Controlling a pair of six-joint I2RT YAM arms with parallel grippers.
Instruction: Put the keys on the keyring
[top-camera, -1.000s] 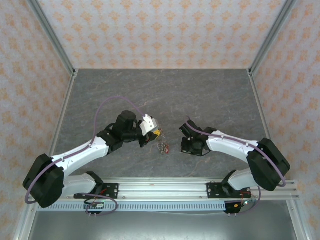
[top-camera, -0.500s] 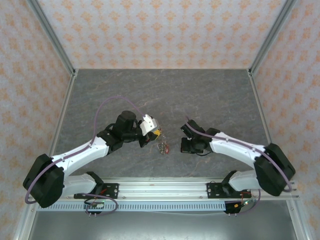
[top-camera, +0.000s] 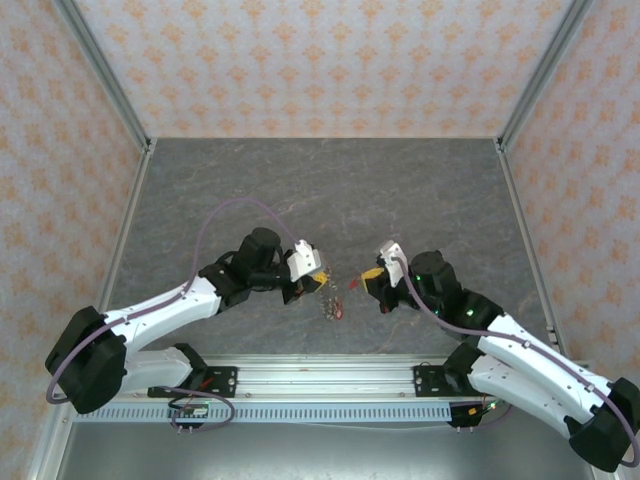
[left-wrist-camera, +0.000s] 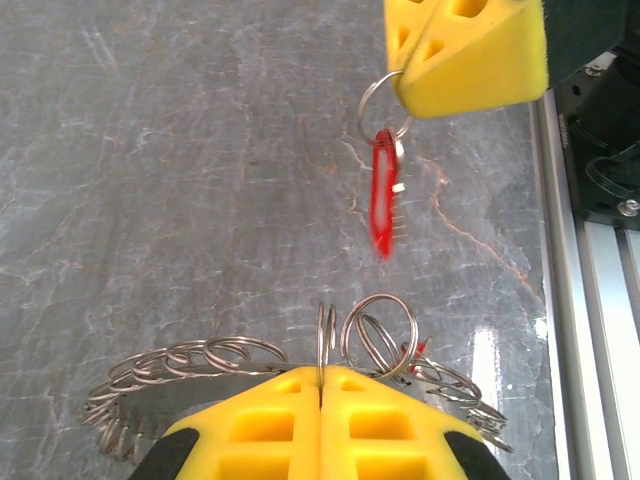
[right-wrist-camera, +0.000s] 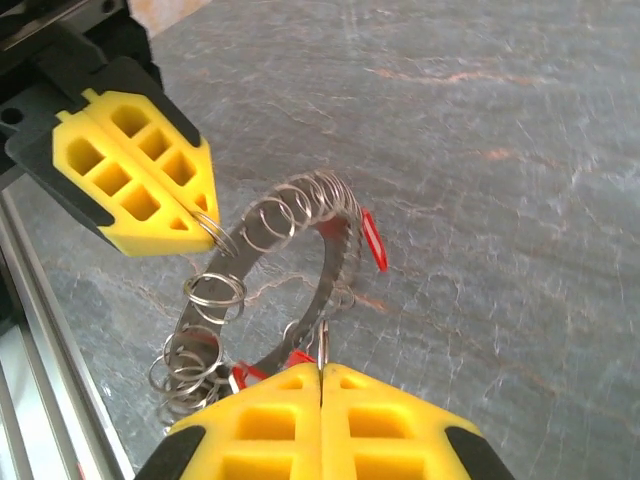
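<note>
The keyring (right-wrist-camera: 330, 280), a grey band fringed with small split rings, stands tilted on edge between both arms, near the middle of the tabletop's (top-camera: 300, 190) near edge. The left gripper (left-wrist-camera: 320, 372) is pinched closed on one fringe ring. The right gripper (right-wrist-camera: 320, 372) is clamped on the small ring of a red-tagged key (left-wrist-camera: 383, 195), which dangles lengthwise and blurred. Whether the band touches the tabletop is unclear.
</note>
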